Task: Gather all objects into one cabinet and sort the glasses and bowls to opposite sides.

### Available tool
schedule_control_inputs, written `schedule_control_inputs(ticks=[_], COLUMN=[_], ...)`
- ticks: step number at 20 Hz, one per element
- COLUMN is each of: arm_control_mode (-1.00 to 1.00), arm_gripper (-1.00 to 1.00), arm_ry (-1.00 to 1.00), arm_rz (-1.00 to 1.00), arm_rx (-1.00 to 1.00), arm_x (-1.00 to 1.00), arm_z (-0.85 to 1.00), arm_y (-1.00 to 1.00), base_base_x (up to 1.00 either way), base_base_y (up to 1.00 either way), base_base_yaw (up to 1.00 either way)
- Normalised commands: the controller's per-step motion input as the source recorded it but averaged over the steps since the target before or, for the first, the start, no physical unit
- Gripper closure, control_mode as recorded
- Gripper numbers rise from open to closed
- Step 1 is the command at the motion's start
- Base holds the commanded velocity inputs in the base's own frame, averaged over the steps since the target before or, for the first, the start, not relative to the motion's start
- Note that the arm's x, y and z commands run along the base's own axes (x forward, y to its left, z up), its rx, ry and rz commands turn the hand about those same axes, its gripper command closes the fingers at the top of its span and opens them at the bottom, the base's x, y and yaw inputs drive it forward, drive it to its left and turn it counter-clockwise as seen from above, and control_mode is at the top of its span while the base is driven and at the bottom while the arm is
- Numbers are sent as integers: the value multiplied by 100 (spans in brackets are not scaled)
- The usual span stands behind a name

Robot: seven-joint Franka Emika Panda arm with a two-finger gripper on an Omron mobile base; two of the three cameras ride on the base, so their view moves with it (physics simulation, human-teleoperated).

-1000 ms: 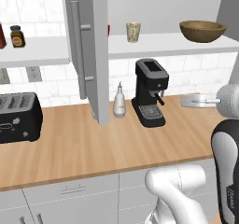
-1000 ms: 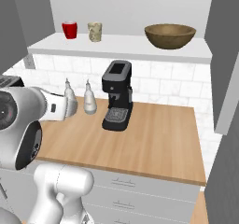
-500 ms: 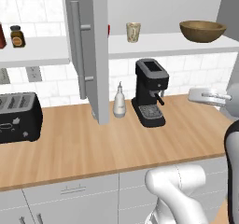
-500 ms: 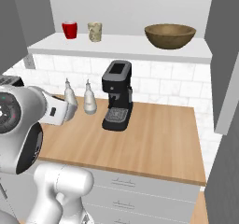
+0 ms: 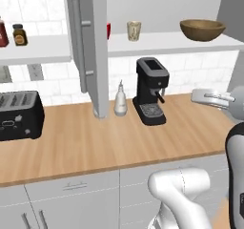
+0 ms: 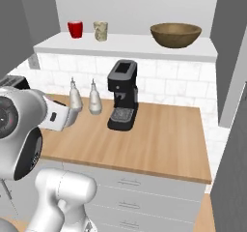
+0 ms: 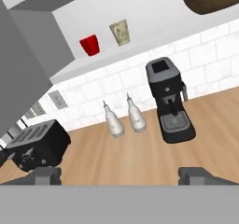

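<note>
- black coffee machine (image 5: 151, 97) sits on the wooden counter (image 5: 95, 142) against the tiled wall
- two white pear-shaped bottles (image 7: 124, 117) stand side by side just left of it, not touching it
- black toaster (image 5: 19, 114) way over at the counter's left end
- one red and one brown spice jar (image 5: 12, 34) up on the left shelf
</note>
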Motion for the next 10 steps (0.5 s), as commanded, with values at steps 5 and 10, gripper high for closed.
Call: schedule_control_inputs(ticks=[5, 10], arm_control_mode=[100, 100], arm_gripper=[-100, -100], arm_ry=[0, 0], arm_rz=[0, 0], arm_rx=[0, 0], arm_x=[0, 0], arm_z=[0, 0], arm_y=[0, 0], base_base_x=[-65, -68], base_base_y=[0, 0], base_base_yaw=[10, 22])
